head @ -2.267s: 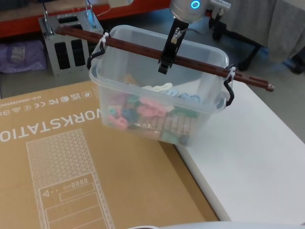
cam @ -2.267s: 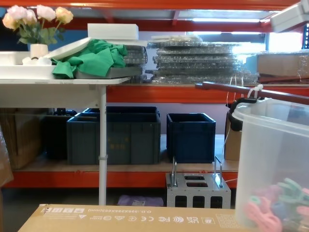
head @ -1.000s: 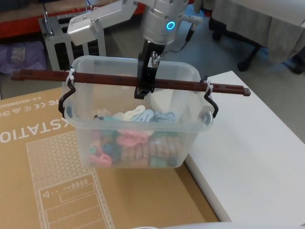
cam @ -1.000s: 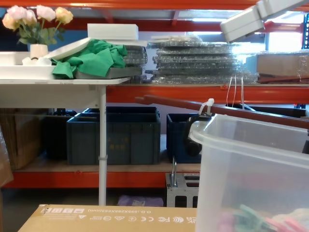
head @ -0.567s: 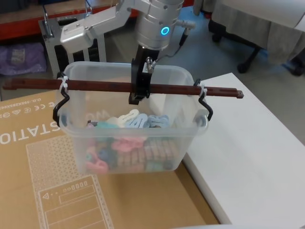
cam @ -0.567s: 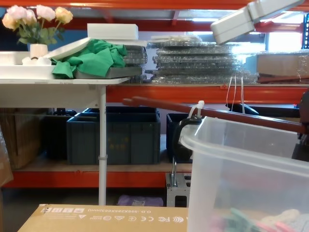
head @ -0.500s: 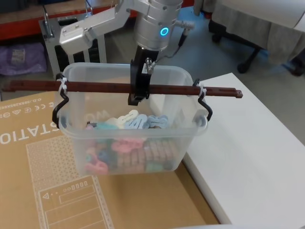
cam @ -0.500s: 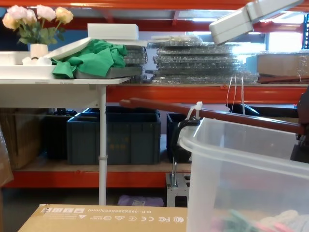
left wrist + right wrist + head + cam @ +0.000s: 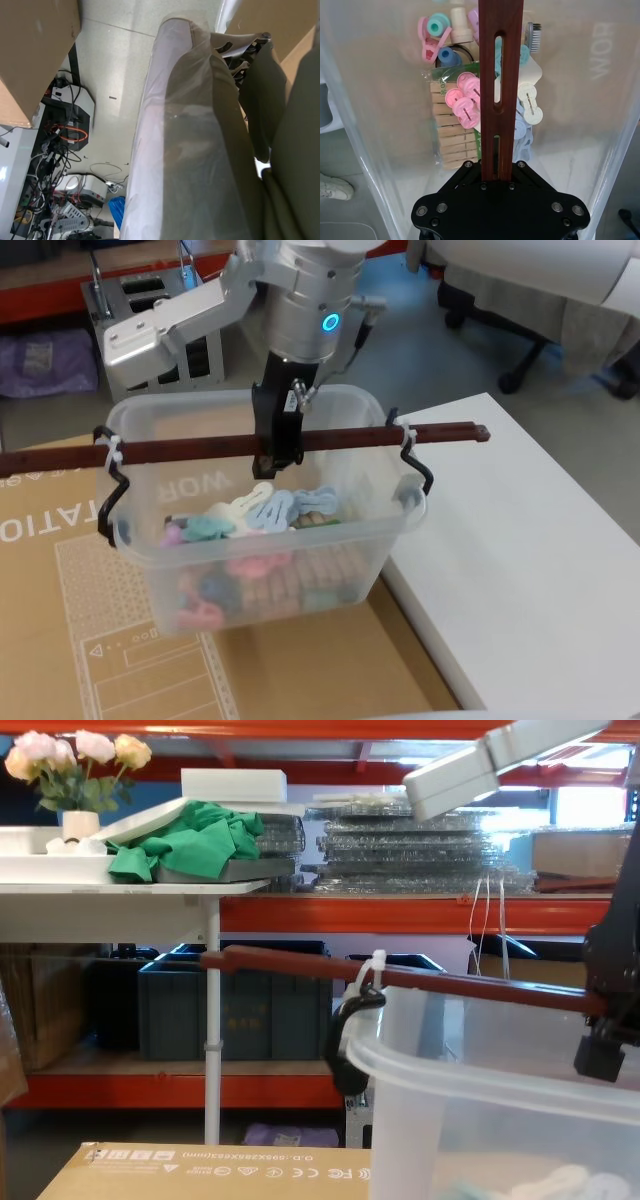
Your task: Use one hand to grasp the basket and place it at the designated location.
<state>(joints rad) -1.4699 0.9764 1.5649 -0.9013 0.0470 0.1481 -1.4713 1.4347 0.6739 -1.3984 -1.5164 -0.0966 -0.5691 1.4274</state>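
Front left, flat brown cardboard box (image 9: 60, 650), printed side up, lying edge to edge with white table (image 9: 540, 570) on the right. Behind, on the floor, grey metal box (image 9: 103, 308) near purple bag (image 9: 45, 360). Farther back, dark blue crates (image 9: 240, 1010) standing under orange shelving (image 9: 400, 912). Green cloth (image 9: 190, 840) and flowers (image 9: 70, 765) resting on white side table (image 9: 120, 900).

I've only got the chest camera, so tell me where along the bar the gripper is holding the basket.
Observer: The right gripper is shut on the reddish-brown bar handle near its middle, between the two zip ties.
Operator: What's under the basket?
Observer: The basket hangs over the brown cardboard box; the white table lies to its right.
Operator: What's inside?
Observer: Wooden clothespins and pastel plastic clips.
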